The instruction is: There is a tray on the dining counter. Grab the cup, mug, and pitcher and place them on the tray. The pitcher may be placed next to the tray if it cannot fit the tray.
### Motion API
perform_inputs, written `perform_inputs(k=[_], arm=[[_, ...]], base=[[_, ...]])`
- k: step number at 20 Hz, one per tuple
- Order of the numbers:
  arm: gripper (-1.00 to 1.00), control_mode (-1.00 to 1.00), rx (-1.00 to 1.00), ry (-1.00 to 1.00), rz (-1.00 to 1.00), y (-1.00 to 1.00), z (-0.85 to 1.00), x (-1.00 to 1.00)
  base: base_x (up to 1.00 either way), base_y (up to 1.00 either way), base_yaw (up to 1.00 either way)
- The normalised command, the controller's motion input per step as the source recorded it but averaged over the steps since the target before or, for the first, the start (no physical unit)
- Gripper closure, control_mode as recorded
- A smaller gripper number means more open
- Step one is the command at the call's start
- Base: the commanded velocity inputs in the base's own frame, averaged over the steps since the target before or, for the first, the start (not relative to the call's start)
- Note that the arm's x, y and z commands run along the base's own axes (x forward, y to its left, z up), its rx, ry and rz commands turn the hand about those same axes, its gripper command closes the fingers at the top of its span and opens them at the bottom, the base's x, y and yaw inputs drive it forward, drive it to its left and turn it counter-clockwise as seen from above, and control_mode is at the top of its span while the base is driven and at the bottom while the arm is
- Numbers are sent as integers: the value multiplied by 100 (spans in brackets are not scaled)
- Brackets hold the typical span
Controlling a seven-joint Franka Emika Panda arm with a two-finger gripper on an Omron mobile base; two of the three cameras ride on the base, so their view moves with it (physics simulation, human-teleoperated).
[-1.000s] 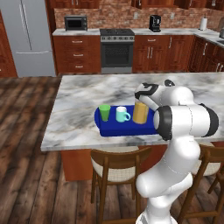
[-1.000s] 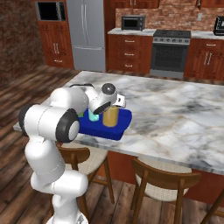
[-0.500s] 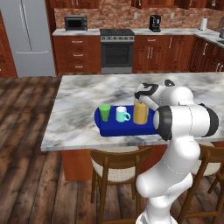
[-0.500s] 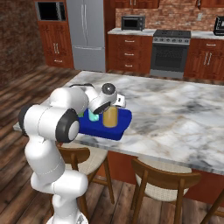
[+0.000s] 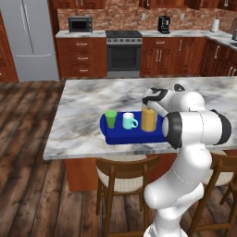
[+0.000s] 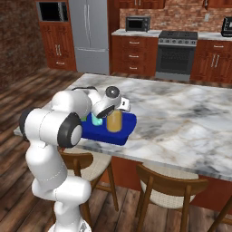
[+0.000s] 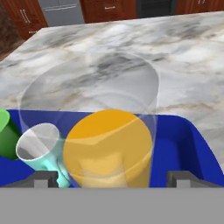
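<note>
On the dining counter [image 5: 83, 102] lies the blue tray [image 5: 134, 134]. On it stand, left to right, the green cup [image 5: 110, 119], the teal mug [image 5: 129, 121] and the clear pitcher [image 5: 148, 119] of orange liquid, all upright. My gripper [image 5: 149, 105] hangs over the pitcher's top, open. In the hand view the pitcher [image 7: 109, 148] sits between my two fingertips [image 7: 46, 178] with a gap on each side, the mug [image 7: 41, 146] and cup [image 7: 5, 133] to its left, the tray [image 7: 183, 144] beneath. The right base view shows the gripper [image 6: 115, 108] above the pitcher [image 6: 114, 120].
Wooden stools [image 5: 125, 178] stand under the counter's near edge beside my base. Bare marble [image 6: 181, 113] spreads right of and beyond the tray. Cabinets, a stove [image 5: 124, 53] and a fridge [image 5: 30, 39] line the far wall.
My fingers are still open above the pitcher, which stays upright on the tray. The arm, cup and mug have hardly moved.
</note>
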Motion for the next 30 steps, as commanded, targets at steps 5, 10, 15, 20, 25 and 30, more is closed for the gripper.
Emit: perform_inputs(k=[5, 10, 15, 20, 25, 30], arm=[[-100, -100, 0, -1, 0, 0, 3, -29], [-100, -100, -3, -6, 0, -1, 14, -70], [-100, -100, -4, -7, 0, 0, 31, -73], [-100, -100, -4, -1, 0, 0, 79, -48], [-100, -100, -4, 2, 0, 0, 100, -38], [-100, -100, -6, 3, 0, 0, 91, -61]], base=[[0, 0, 0], [0, 0, 0], [0, 0, 0], [0, 0, 0], [0, 0, 0], [0, 0, 0]])
